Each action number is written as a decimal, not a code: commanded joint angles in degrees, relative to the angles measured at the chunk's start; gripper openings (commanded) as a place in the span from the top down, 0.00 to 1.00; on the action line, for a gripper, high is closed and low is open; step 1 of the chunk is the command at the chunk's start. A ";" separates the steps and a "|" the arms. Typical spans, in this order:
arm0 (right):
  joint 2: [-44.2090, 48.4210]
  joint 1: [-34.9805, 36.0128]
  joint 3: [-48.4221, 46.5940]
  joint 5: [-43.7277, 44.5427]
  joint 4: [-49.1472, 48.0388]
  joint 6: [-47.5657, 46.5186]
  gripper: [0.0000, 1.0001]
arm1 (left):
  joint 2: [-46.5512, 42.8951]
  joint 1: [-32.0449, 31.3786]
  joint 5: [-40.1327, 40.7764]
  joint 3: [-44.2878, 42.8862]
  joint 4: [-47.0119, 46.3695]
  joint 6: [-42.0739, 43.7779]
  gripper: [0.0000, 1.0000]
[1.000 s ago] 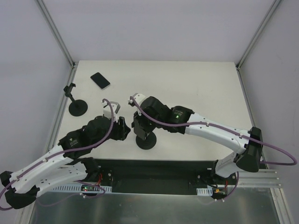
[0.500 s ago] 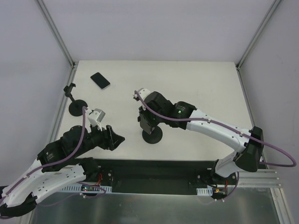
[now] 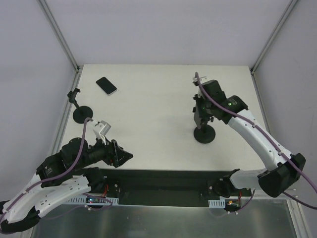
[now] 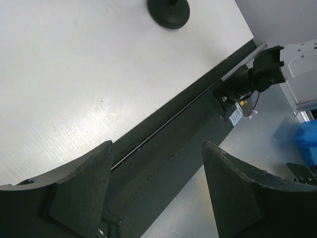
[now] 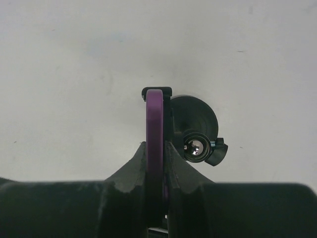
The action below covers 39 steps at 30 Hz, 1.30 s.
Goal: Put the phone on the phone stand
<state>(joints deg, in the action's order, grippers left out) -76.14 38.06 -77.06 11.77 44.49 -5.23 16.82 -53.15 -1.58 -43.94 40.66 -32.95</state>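
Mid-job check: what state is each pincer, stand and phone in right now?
left pincer: open, empty, over the near edge of the table
right pincer: shut on the purple slab
right phone stand: upright, under the right pincer
purple slab: edge-on, upright, above that stand's base; clipped in or not, cannot tell
left phone stand: upright, clamp empty
black phone: flat on the table, nothing touching it

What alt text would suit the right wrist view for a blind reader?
The right gripper is shut on a thin purple slab seen edge-on, over a white table. Beside it is a black phone stand with a round base and shiny ball joint.
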 commanded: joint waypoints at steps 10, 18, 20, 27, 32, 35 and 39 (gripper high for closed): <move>-0.04 -37.87 -7.13 -14.47 -11.25 -18.49 1.00 | 9.19 0.50 -8.25 -0.62 -8.58 5.35 0.30; -18.22 -50.37 -20.92 -24.78 -17.60 -22.53 1.00 | 12.97 0.41 -13.26 2.46 -16.75 4.65 0.31; -21.40 -51.07 -24.61 -24.34 -17.60 -25.24 1.00 | 14.55 0.50 -13.80 2.37 -17.46 4.91 0.31; -36.34 -55.20 -43.69 -29.96 -13.73 -26.58 1.00 | 18.60 0.41 -16.52 4.56 -23.17 3.68 0.31; -40.22 -55.29 -48.36 -30.67 -13.90 -26.67 1.00 | 22.11 0.41 -16.08 2.99 -24.14 4.82 0.31; -42.77 -55.29 -50.90 -30.32 -12.33 -27.02 1.00 | 22.99 0.41 -15.91 1.41 -24.14 4.83 0.31; -44.27 -55.03 -50.74 -31.02 -11.97 -27.20 0.91 | 22.30 0.50 -16.17 0.79 -24.05 4.12 0.31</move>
<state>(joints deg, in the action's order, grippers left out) -120.70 -17.23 -123.66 -16.97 36.91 -30.13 40.12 -53.15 -16.43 -40.18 19.27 -29.12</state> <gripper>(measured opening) 0.145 0.690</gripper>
